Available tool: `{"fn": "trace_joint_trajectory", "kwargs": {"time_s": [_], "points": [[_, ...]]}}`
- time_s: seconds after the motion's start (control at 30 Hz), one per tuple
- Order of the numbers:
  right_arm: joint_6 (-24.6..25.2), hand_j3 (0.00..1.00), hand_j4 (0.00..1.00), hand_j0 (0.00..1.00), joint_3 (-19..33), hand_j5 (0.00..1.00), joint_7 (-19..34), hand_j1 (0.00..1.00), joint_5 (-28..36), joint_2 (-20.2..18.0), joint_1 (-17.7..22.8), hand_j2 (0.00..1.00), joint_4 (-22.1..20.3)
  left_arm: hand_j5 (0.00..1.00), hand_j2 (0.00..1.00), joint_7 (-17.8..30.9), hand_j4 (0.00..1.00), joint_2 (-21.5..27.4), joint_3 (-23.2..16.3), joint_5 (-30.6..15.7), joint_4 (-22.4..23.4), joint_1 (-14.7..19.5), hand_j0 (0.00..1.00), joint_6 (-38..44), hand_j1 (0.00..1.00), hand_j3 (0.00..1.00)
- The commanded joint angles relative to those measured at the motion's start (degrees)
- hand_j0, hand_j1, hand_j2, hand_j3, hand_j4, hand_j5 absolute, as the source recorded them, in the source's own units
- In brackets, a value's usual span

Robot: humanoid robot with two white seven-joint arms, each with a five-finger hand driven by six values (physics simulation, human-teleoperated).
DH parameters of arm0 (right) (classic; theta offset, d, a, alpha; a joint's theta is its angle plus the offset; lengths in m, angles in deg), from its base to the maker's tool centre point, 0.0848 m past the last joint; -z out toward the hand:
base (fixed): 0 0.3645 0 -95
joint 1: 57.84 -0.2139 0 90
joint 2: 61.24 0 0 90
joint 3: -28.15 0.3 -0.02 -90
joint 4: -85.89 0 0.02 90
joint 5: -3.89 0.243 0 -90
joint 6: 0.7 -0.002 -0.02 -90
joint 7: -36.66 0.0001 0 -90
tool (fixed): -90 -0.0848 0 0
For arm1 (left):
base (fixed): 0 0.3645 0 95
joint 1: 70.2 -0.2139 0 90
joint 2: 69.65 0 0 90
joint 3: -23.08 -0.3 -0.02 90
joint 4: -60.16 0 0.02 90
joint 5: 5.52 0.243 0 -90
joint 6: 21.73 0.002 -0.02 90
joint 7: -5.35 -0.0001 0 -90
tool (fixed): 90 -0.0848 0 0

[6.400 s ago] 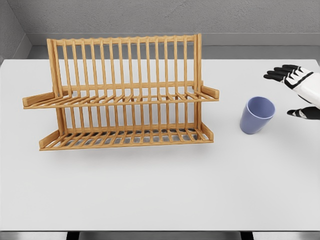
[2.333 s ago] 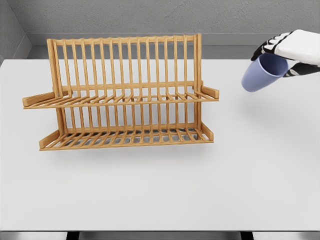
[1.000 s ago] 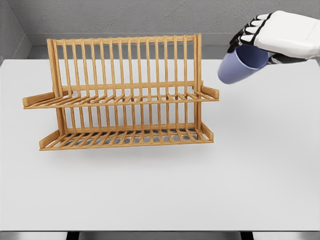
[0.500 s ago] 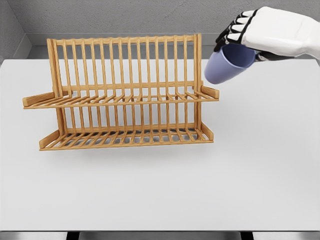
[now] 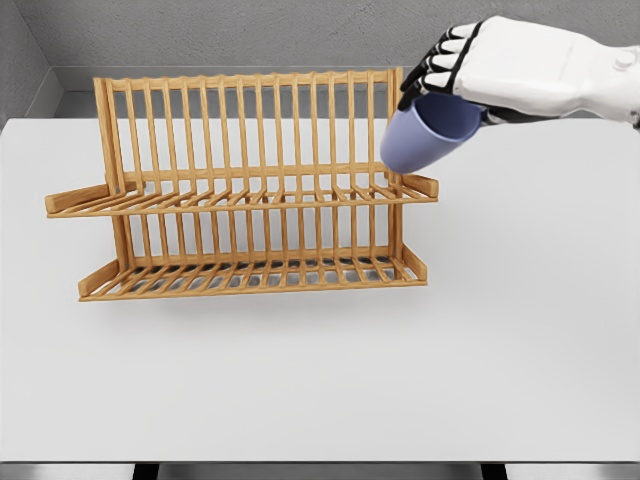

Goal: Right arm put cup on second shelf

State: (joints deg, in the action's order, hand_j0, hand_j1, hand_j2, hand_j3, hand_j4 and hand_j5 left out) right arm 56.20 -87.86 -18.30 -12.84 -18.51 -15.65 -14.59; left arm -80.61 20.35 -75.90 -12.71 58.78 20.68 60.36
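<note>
The right hand (image 5: 500,70), gripping the tilted cup (image 5: 425,135), had carried it leftward over the rack's (image 5: 240,190) right end, so lowering it onto the upper shelf (image 5: 250,198) looked imminent.

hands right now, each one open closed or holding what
Right hand: closed on the blue cup, held tilted above the wooden rack's right end.
Left hand: not in view.

Single head camera — looks down over table (image 5: 300,400).
</note>
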Motion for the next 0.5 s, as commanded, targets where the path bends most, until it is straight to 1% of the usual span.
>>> {"fn": "trace_joint_trajectory", "kwargs": {"time_s": [0.0, 0.37, 0.47], "points": [[0.5, 0.66, 0.66, 0.66, -0.6, 0.66, 0.0, 0.66, 0.2, 0.2, 0.0, 0.66, 0.0, 1.0, 1.0, 0.0, 1.0, 0.0, 0.0, 0.0, 0.0, 0.0, 1.0, 0.0, 1.0, 1.0], [1.0, 0.66, 0.66, 0.66, -1.3, 0.66, 0.0, 0.66, 0.2, 1.0, -0.3, 0.66, 0.0, 1.0, 1.0, 0.0, 1.0, 0.0, -0.1, 0.0, 0.0, 0.0, 1.0, 0.0, 1.0, 1.0], [0.8, 0.66, 0.66, 0.66, -3.1, 0.66, 0.0, 0.66, 0.2, 1.1, -0.2, 0.66, 0.0, 1.0, 1.0, 0.0, 1.0, 0.0, 0.0, 0.0, 0.0, 0.0, 1.0, 0.0, 1.0, 1.0]]}}
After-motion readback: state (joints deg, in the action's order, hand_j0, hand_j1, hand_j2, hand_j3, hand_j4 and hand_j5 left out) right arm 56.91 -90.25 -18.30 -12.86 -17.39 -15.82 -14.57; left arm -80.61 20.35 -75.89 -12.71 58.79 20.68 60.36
